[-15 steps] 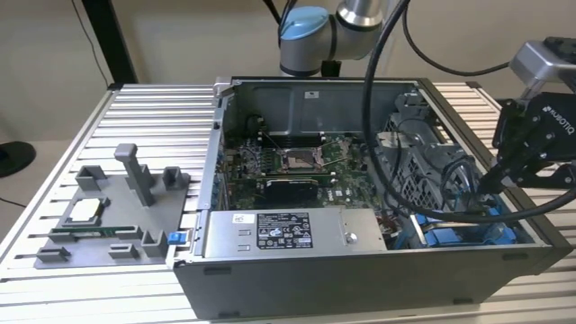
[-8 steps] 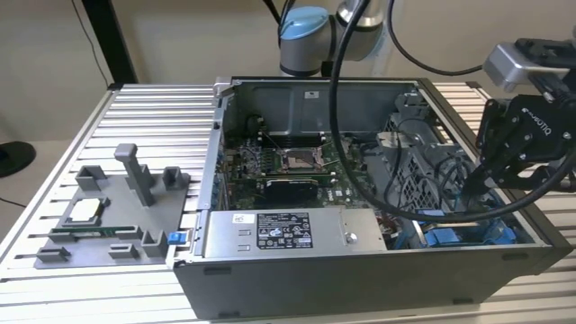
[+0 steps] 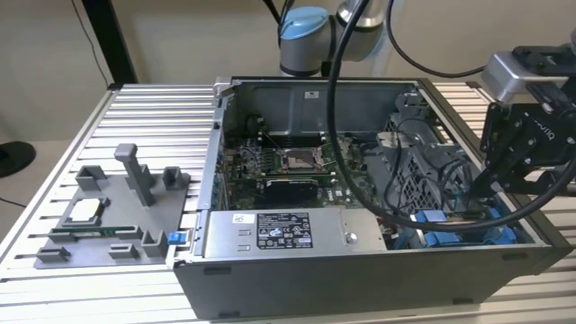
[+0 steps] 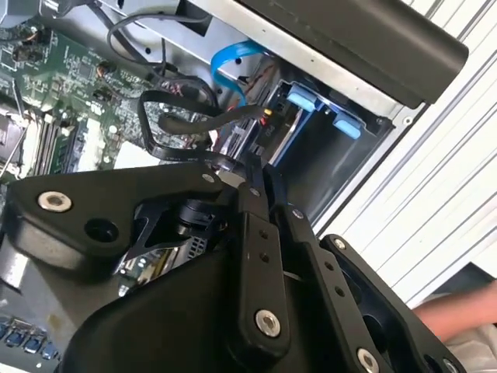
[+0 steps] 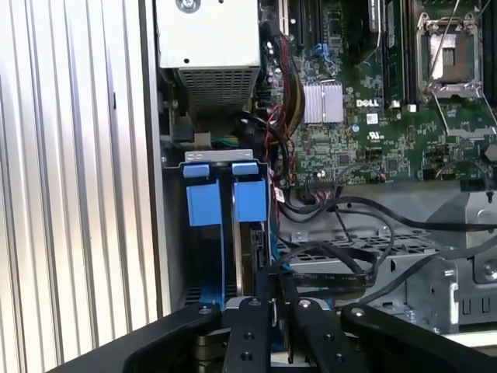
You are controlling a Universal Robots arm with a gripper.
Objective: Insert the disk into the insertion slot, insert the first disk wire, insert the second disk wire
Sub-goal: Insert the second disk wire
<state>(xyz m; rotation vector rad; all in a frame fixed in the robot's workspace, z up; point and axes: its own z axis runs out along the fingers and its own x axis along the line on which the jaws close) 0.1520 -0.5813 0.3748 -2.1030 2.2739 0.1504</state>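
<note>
Gripper [image 5: 273, 291]: pinched narrow on a wire at the disk [image 5: 247, 249].
Slot [image 5: 203, 203]: at 12 o'clock.
Care: push the plug squarely, gently.

The lower half of the frame is taken up by the black gripper [image 4: 260, 183], its fingers drawn close together. Just beyond its tip, black cables [image 4: 178, 116] are seen looped. A green motherboard [image 4: 70, 85] is shown at upper left, blue tabs [image 4: 303, 99] at upper centre, the ribbed worktop [image 4: 435, 179] at right
</note>
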